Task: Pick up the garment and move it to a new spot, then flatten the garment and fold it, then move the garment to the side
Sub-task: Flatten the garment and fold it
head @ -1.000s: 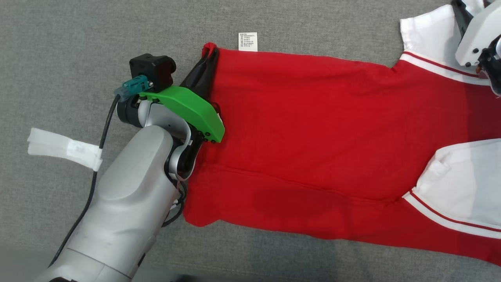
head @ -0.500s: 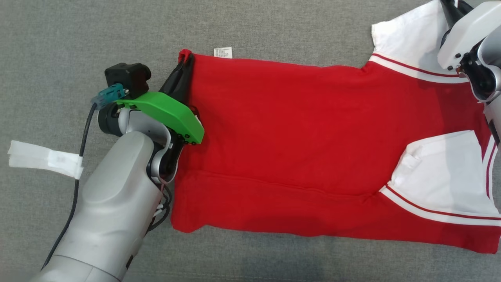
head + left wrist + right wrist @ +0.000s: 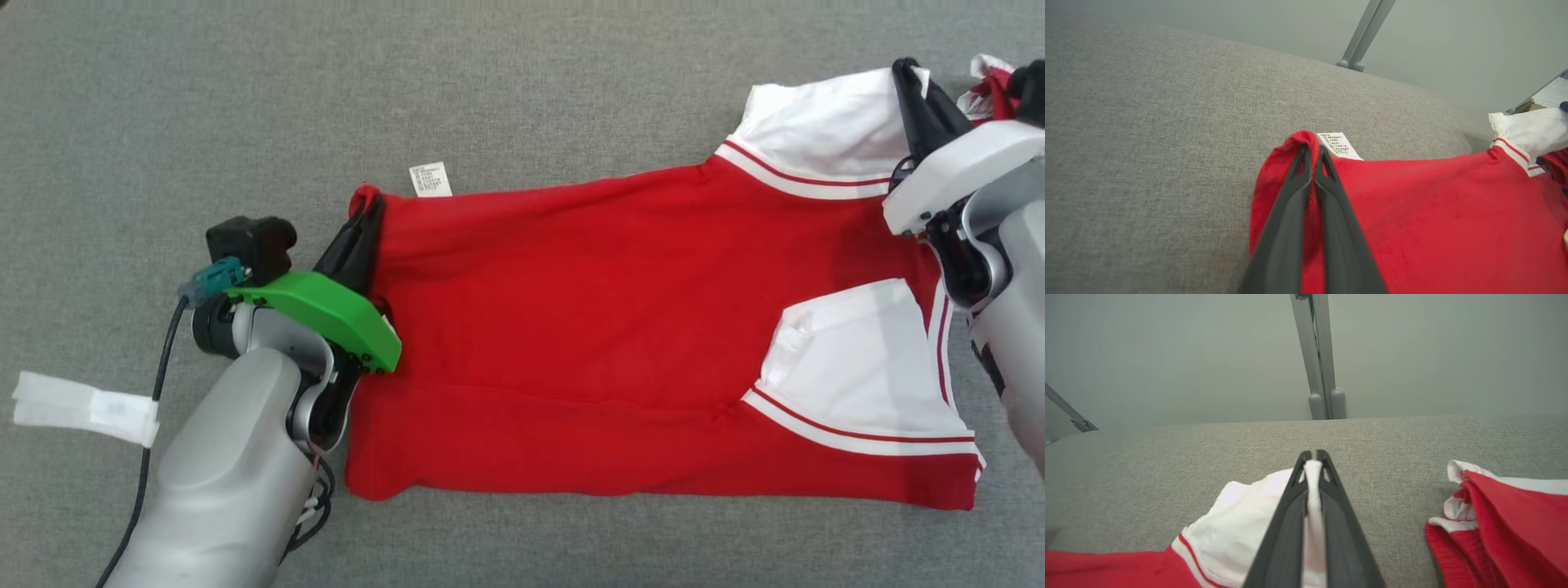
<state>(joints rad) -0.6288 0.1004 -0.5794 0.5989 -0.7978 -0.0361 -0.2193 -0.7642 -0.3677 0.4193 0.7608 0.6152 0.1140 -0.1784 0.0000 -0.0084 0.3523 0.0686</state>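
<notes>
1. The garment point(image 3: 588, 327), red with white sleeves, lies spread out on the grey worktop point(image 3: 245, 98). Its small care label point(image 3: 430, 180) pokes out from the far edge at the hem end.
2. My left claw point(image 3: 365, 214) is just beside the care label, clamped shut on the garment's hem corner. In the left wrist view a little hump of red cloth wraps over my fingertips, and the label touches that hump.
3. My right claw point(image 3: 904, 73) is well apart from the care label, at the opposite end of the garment. It is closed on the edge of the far sleeve point(image 3: 816, 122). The right wrist view shows a strip of white cloth pinched between my two fingers right up to the tips.
4. The near sleeve point(image 3: 857, 359) lies folded in over the red body, further from the care label than the far sleeve.
5. Between the care label and the sleeves the red body lies mostly flat, with one long crease along its near side.
6. A strip of white tape point(image 3: 82, 407) is wrapped round the black cable point(image 3: 159, 384) of my left arm. It lies well apart from the care label, on the side away from the garment.
7. A bunch of red and white cloth point(image 3: 1494, 506) lies near my right claw, on the side away from the care label. I cannot tell how it joins the rest.
</notes>
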